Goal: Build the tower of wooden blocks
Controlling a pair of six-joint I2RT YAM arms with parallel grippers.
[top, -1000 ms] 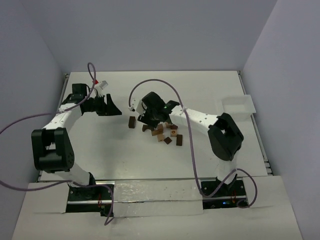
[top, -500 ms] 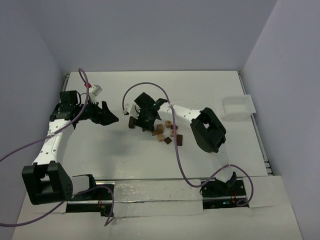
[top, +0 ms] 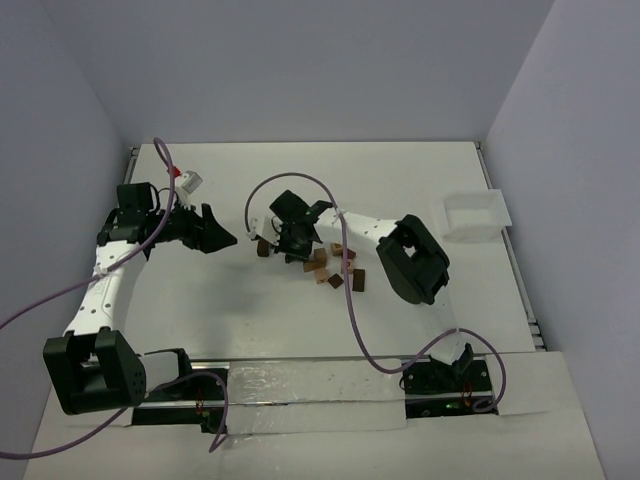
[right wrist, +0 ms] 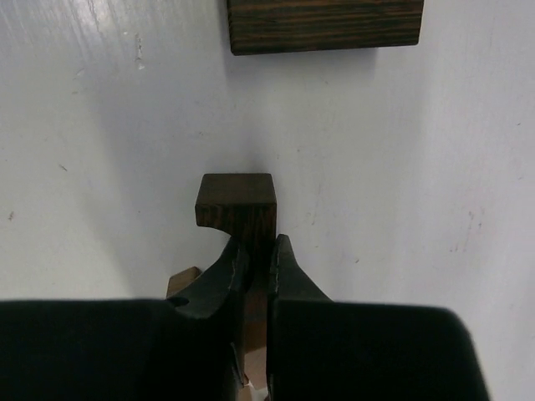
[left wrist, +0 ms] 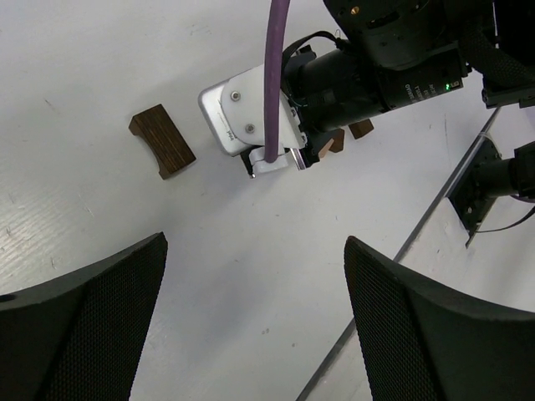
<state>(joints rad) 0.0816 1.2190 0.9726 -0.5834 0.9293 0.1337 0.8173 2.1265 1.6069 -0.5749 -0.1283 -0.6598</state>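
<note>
Now my right claw clenches a dark block. Just ahead, toward the left edge of the worktop, an arched block lies crosswise. My left claw gapes, released, farther off.

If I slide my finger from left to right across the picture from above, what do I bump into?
Left end effector, open → lone dark brown block → right end effector, pinching a small dark block → scattered wood blocks → white tray.
</note>
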